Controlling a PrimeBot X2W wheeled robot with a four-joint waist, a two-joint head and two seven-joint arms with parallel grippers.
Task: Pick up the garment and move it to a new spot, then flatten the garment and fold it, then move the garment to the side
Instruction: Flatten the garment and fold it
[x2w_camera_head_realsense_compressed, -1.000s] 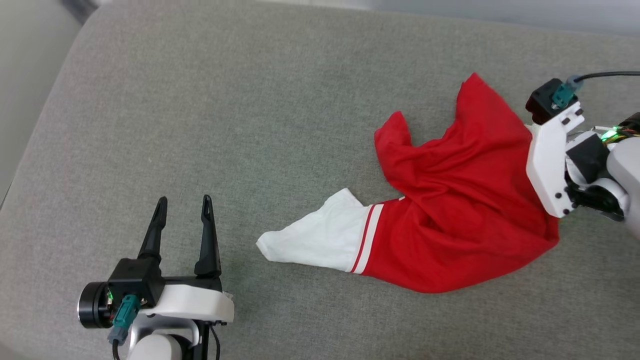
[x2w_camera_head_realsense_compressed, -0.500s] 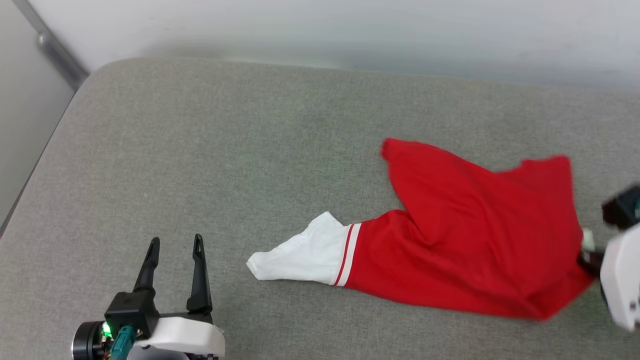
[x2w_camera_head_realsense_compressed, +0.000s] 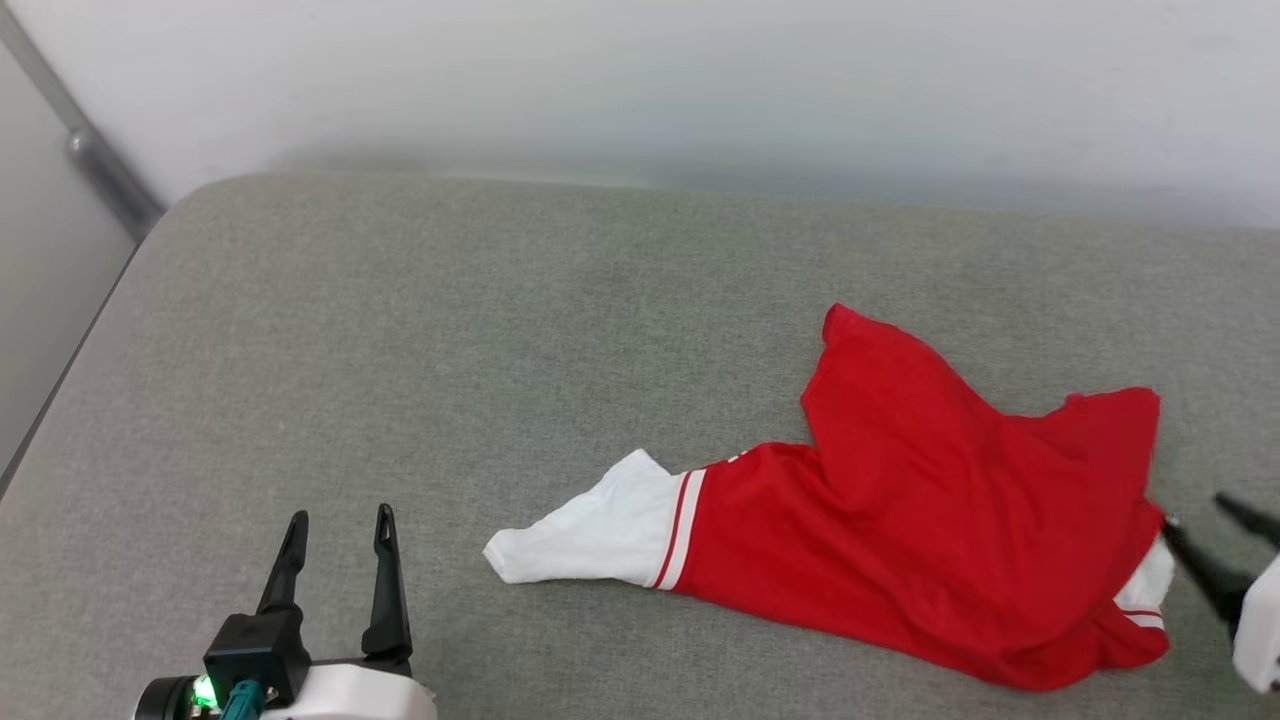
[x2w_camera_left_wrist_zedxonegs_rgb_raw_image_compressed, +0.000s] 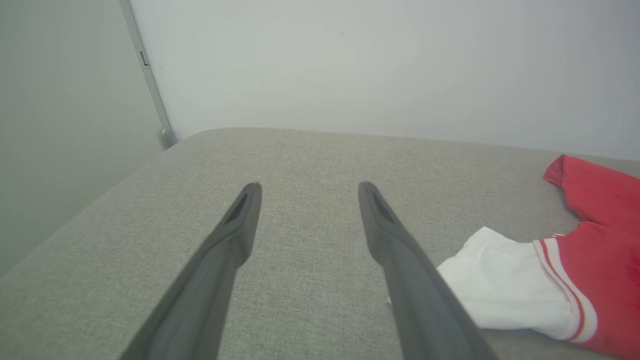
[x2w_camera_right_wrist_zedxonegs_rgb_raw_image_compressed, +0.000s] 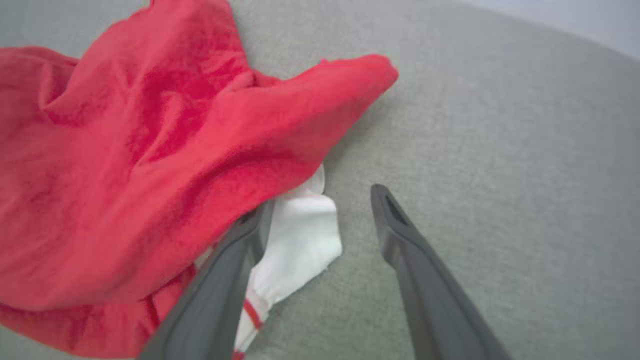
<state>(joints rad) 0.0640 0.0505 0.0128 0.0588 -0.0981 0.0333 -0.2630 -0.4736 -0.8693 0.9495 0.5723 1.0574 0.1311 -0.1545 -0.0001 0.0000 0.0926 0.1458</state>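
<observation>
Head view: the right gripper (x2w_camera_head_realsense_compressed: 1195, 512) is cut off at the 4 o'clock edge. Folds of the garment (x2w_camera_head_realsense_compressed: 930, 530) mostly hide its 4 o'clock sleeve (x2w_camera_head_realsense_compressed: 1150, 588).

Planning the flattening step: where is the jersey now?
The red jersey lies crumpled on the grey cushion, right of centre in the head view, beside the open right gripper.

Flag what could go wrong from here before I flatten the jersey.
1. The right gripper is open, but one finger seems tucked under the red edge of the garment, beside a white sleeve; pulling away could snag and drag the cloth.
2. The garment lies bunched and folded over itself; spreading from one side may only slide it on the grey cushion. The open left gripper is apart from it.
</observation>
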